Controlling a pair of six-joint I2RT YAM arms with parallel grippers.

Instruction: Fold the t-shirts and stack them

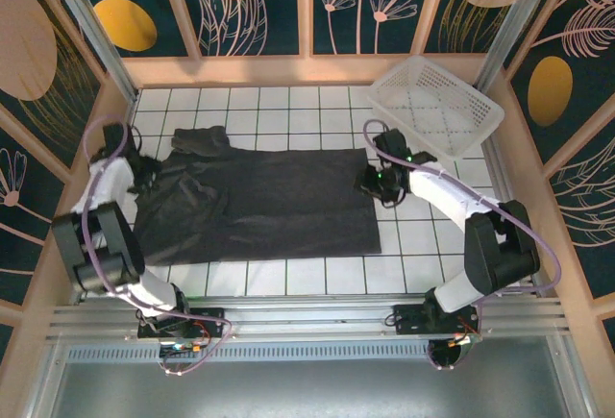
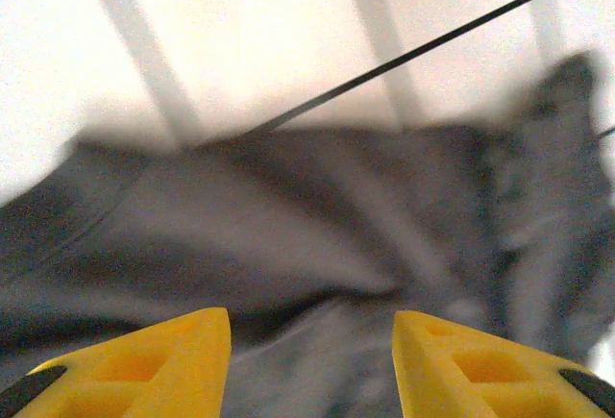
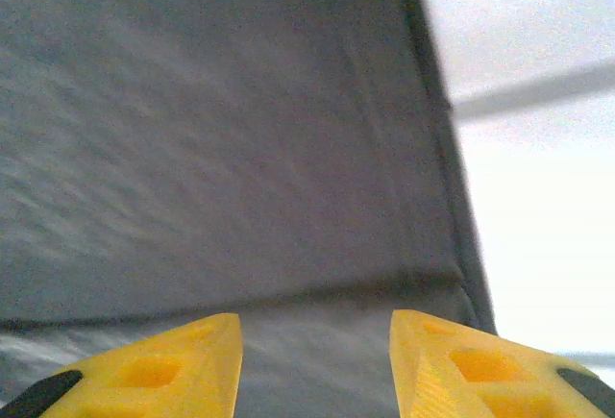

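Left end effector (image 1: pixel 144 170) released, fingers apart over the crumpled sleeve end of the t-shirt (image 1: pixel 259 207). Right end effector (image 1: pixel 377 183) likewise released, empty, at the straight right edge. T-shirt spread flat on the tiled worktop (image 1: pixel 288 101), one lengthwise fold apparently in place. Probably between folds. Next: likely a fresh pinch at both ends, lifted evenly, without dragging.

One dark t-shirt (image 1: pixel 279 202), one white basket (image 1: pixel 479 133), one left end effector (image 1: pixel 149 174) and one right end effector (image 1: pixel 371 184).
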